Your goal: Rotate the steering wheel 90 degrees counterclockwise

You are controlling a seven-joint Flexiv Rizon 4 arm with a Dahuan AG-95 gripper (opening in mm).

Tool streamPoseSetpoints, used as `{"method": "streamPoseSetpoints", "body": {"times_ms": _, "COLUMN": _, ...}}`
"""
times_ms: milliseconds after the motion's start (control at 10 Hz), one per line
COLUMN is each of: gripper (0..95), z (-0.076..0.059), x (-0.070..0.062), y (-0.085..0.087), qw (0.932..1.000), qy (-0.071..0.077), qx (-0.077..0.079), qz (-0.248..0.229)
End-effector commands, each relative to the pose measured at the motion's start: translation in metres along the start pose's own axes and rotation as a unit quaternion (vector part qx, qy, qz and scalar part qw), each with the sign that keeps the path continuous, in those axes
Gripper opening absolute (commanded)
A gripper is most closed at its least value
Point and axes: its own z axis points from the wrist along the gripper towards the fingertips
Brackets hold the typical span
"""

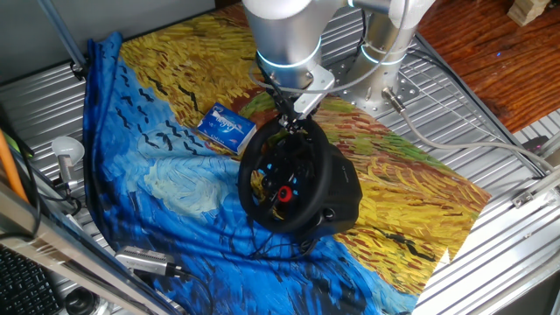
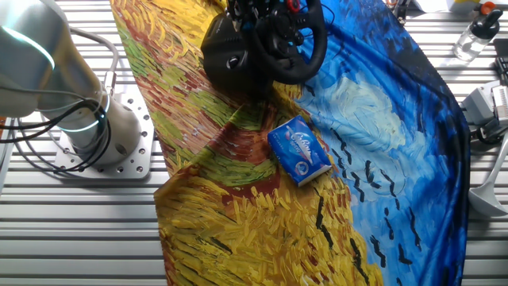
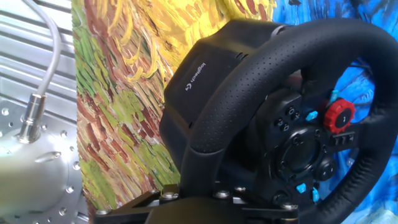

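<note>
Claw (image 1: 291, 122) at steering wheel (image 1: 284, 179) rim

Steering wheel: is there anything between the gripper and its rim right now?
Nothing visible. The gripper is already at the top of the steering wheel rim. The blue-and-white box lies apart on the cloth, off to one side.

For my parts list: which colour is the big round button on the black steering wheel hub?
Red, clearest in the hand view.
</note>
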Motion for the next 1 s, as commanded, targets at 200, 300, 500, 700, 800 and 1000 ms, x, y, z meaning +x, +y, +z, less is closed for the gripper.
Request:
{"method": "streamPoseSetpoints", "body": {"times_ms": 200, "gripper": 0.0, "z": 0.0002, "x": -0.0010, "y": 0.0004, "qw": 0.9998, "qy": -0.006, "qx": -0.006, "qz": -0.015}}
{"method": "streamPoseSetpoints", "body": {"times_ms": 300, "gripper": 0.0, "z": -0.0003, "x": -0.0005, "y": 0.0010, "qw": 0.9998, "qy": -0.008, "qx": -0.006, "qz": -0.018}}
{"method": "streamPoseSetpoints", "body": {"times_ms": 500, "gripper": 0.0, "z": 0.0009, "x": 0.0012, "y": 0.0012, "qw": 0.9995, "qy": -0.021, "qx": -0.001, "qz": -0.023}}
{"method": "streamPoseSetpoints", "body": {"times_ms": 700, "gripper": 0.0, "z": 0.0010, "x": 0.0016, "y": 0.0014, "qw": 0.9991, "qy": -0.033, "qx": 0.000, "qz": -0.026}}
{"method": "streamPoseSetpoints", "body": {"times_ms": 800, "gripper": 0.0, "z": 0.0013, "x": 0.0019, "y": 0.0008, "qw": 0.9989, "qy": -0.039, "qx": 0.003, "qz": -0.028}}
{"method": "streamPoseSetpoints", "body": {"times_ms": 1000, "gripper": 0.0, "z": 0.0013, "x": 0.0021, "y": -0.0001, "qw": 0.9985, "qy": -0.046, "qx": -0.002, "qz": -0.030}}
